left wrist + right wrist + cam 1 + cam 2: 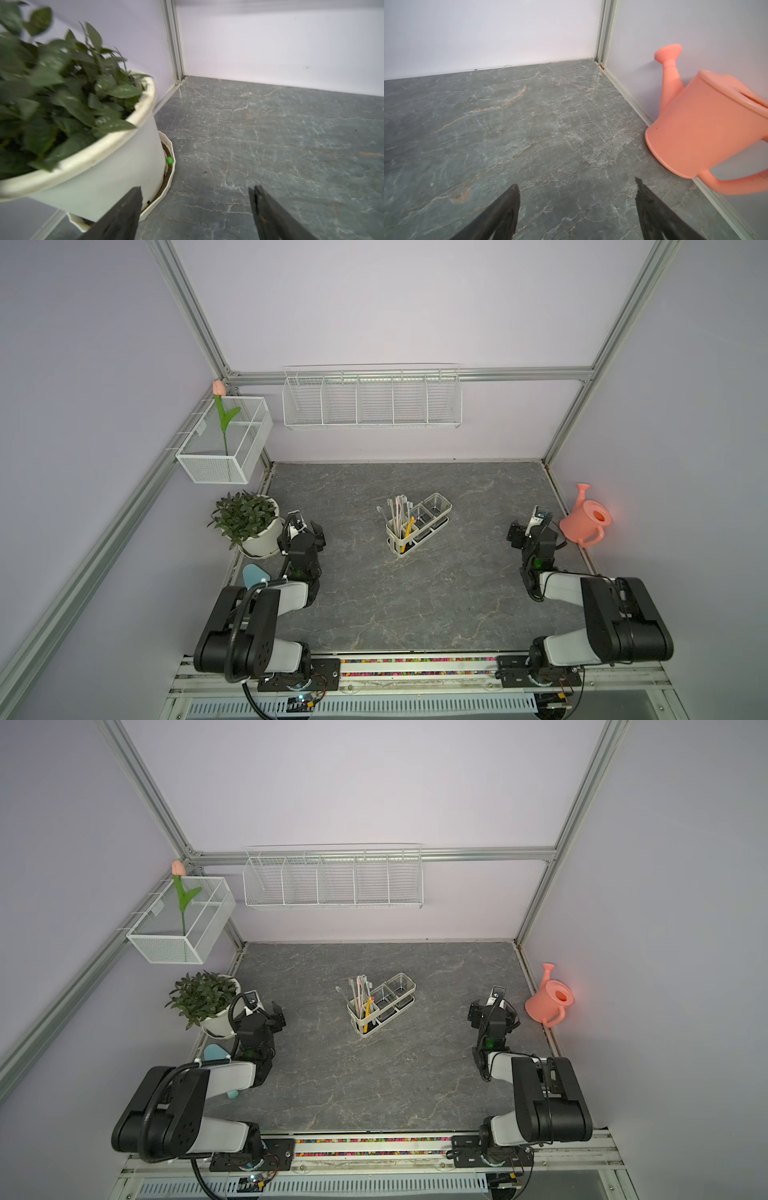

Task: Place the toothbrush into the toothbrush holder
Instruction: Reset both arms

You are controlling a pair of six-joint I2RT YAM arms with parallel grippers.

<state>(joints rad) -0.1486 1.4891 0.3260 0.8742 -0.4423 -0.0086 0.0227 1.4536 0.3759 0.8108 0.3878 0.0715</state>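
**Mia:** What is the left tool doing?

**Ben:** Its jaws are wide apart and hold nothing. It hangs low over the worktop, left of the toothbrush holder, just beside the plant pot.

**Mia:** And the right tool?

**Ben:** Wide too, and empty. It is on the right of the holder, near the pink watering can.

**Mia:** So where are the toothbrushes?

**Ben:** I see none lying on the worktop. A bunch of them stands in the holder, all in the end box on the left tool's side. A yellow toothbrush is in there with them.

**Mia:** Which way do they point?

**Ben:** Nearly straight up, with the heads on top. The holder itself is long and lies slanted. Its full end is closer to the arms. Its other end, with two clear cups, is farther back.

**Mia:** Which tool is nearer?

**Ben:** Both are well apart from the holder, about the same. The full end faces the left one. I think the job looks done, with nothing left to pick up
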